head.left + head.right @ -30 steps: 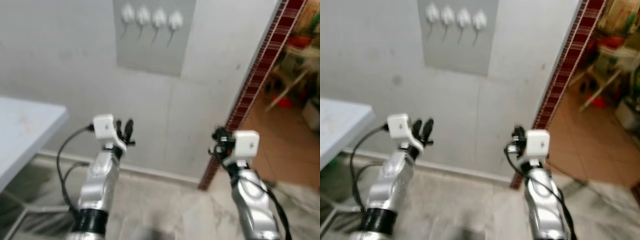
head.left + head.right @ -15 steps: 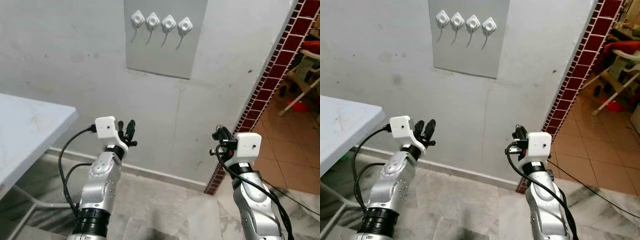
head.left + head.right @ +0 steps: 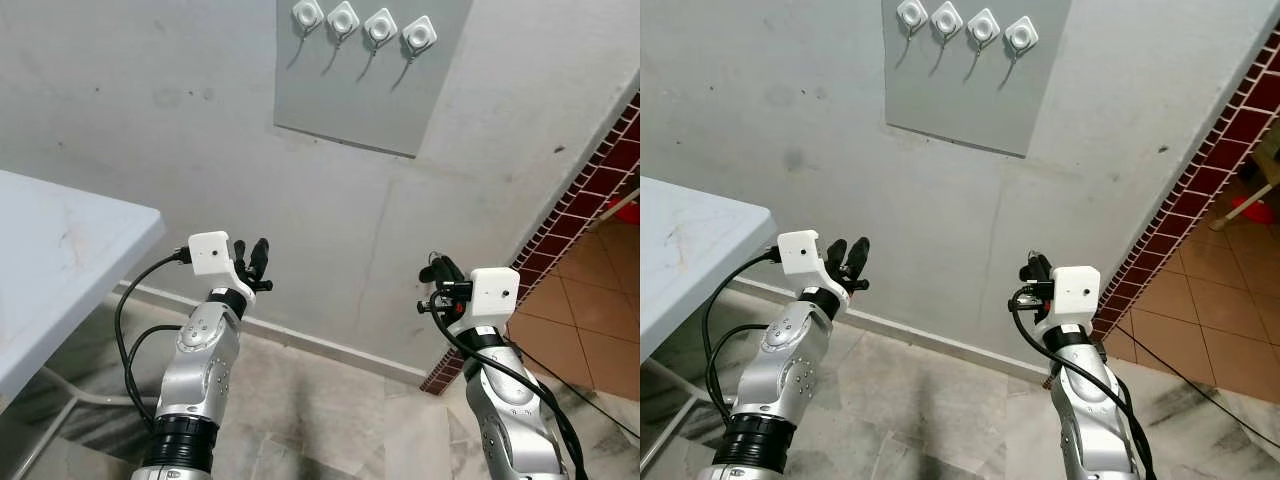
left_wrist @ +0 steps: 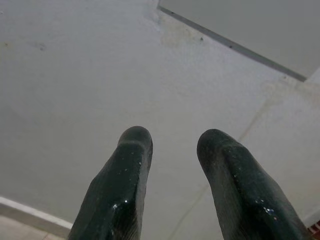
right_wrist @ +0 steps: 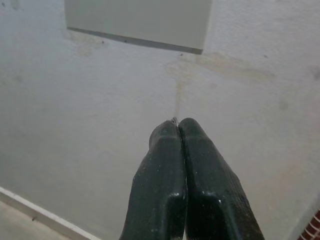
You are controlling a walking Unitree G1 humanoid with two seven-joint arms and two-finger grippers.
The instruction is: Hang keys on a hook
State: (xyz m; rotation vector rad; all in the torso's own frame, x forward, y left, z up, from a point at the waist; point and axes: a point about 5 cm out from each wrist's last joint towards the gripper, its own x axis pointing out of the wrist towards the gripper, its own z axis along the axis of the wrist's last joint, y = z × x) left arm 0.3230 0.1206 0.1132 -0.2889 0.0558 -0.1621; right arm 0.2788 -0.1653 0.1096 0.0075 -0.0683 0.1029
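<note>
Hooks (image 3: 364,22) at 12 o'clock on the wall; left gripper (image 3: 253,262) jaws parted, right gripper (image 5: 178,125) jaws pressed closed on a thin metal sliver.

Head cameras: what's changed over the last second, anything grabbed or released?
Only the view moved: the blur cleared and the camera swung left, so the grey panel with its four white hooks sits higher and further right, and less of the tiled room shows. Nothing was grabbed or let go. Left pincer stays open and raised before the wall; right pincer stays shut, a thin metal tip showing between its fingertips.
</note>
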